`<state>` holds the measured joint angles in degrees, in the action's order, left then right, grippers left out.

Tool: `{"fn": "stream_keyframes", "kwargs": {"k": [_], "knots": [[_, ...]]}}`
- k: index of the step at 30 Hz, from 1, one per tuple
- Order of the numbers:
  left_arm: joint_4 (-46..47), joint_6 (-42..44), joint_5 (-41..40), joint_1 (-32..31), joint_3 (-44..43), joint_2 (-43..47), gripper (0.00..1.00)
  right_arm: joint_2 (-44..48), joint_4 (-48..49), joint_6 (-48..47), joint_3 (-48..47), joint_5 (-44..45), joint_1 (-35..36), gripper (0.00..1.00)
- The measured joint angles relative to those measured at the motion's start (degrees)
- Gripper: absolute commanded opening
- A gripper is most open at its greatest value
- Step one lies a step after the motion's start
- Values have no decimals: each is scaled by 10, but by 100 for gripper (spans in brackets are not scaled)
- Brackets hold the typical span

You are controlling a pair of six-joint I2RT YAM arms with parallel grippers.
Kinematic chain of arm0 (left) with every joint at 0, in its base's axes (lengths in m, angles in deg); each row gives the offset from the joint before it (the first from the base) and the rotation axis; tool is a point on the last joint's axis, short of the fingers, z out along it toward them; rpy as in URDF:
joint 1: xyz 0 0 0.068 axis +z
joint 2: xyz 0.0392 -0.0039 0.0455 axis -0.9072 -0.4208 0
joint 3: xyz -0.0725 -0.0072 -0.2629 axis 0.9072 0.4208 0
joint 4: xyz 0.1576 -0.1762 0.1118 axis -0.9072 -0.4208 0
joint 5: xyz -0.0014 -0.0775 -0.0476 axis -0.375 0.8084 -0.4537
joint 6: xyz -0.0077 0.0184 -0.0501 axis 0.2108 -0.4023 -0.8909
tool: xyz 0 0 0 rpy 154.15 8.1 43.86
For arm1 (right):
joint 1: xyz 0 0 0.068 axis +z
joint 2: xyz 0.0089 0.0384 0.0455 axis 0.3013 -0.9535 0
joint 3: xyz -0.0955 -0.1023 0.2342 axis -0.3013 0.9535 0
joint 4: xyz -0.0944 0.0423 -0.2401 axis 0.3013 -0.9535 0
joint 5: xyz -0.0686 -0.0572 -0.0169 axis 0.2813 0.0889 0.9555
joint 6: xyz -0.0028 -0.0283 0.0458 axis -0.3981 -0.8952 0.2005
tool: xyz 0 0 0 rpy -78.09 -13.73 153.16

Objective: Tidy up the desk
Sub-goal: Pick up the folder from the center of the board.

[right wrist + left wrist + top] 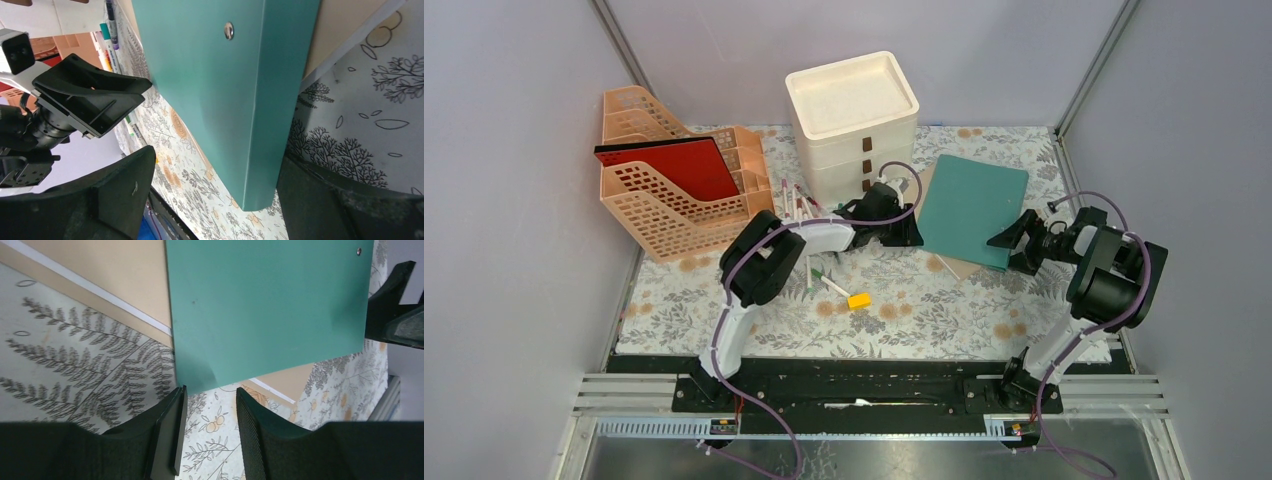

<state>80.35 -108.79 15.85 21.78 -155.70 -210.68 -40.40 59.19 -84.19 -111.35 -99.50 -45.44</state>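
The desk (924, 310) is covered in pale cloth with a leaf print. A teal folder (972, 200) lies flat at its right, on top of a tan folder (115, 270). My left gripper (911, 232) sits low at the teal folder's left side. Its jaws stand apart over bare cloth, and the folder's corner (200, 375) lies just past the fingertips. My right gripper (1009, 240) is at the folder's near right corner. It is wide open, and the spine corner (260, 195) lies between its fingers untouched.
A white drawer unit (854, 120) stands at the back. A peach file basket (669, 195) holding a red folder (669, 165) is at the back left. Pens (796, 200), markers (824, 280) and a yellow eraser (858, 300) lie near the left arm.
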Motion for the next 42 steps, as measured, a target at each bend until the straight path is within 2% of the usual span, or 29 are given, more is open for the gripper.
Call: {"fn": "stream_keyframes", "kwargs": {"k": [3,6,9,13,17,19,24,26,28,34,39,42], "knots": [[-4,-2,19,-1,-12,-10,44,-7,4,6,0,-15,-1,87],[-3,-2,34,-4,-21,-18,44,-8,6,9,1,-17,-1,78],[-4,-3,43,-8,-22,-19,45,-8,10,13,9,-13,-1,61],[-5,-3,47,-10,-22,-19,47,2,10,18,23,-1,-2,28],[-4,-4,49,-10,-22,-18,49,36,8,26,32,7,-8,7],[-6,-4,49,-9,-22,-16,50,53,5,28,35,8,-14,0],[-18,-3,51,-3,-2,9,55,90,-10,25,36,6,-37,0],[-19,-2,53,4,15,31,61,101,-27,13,36,2,-45,0],[-16,0,56,13,36,63,70,110,-50,-4,32,-9,-50,0],[35,-1,62,30,104,189,81,155,-110,-61,2,-37,-52,0],[77,12,52,33,153,280,98,208,-147,-111,-47,-54,-52,0],[99,30,36,38,190,328,99,221,-173,-147,-78,-65,-52,0]]}}
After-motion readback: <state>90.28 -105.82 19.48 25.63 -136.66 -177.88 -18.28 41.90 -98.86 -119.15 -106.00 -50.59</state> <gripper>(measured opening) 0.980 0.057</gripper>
